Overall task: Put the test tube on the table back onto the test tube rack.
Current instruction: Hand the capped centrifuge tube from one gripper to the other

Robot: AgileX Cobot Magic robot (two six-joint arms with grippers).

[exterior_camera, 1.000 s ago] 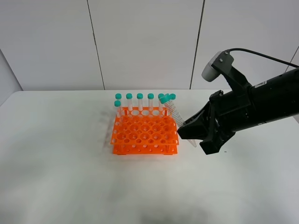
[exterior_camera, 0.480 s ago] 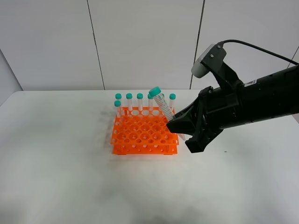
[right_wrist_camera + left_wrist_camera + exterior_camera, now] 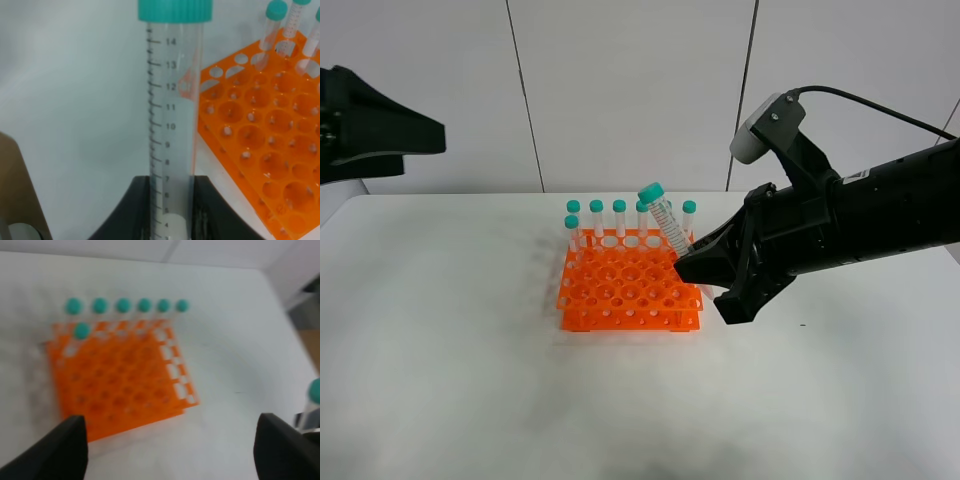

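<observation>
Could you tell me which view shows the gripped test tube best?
Right wrist: the test tube fills it, graduations readable. Exterior high shows it small, tilted; left wrist only its blurred cap at the edge.

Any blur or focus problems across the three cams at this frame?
Left wrist: whole frame is smeared; the test tube rack and the teal caps have soft edges. Right wrist: the held test tube is sharp with its markings legible, and the rack behind is slightly soft. Exterior high: crisp, even light, with only a faint diffuse shadow on the table left of the rack.

Behind, capped tubes (image 3: 620,218) edge the rack (image 3: 620,287) (front open).
</observation>
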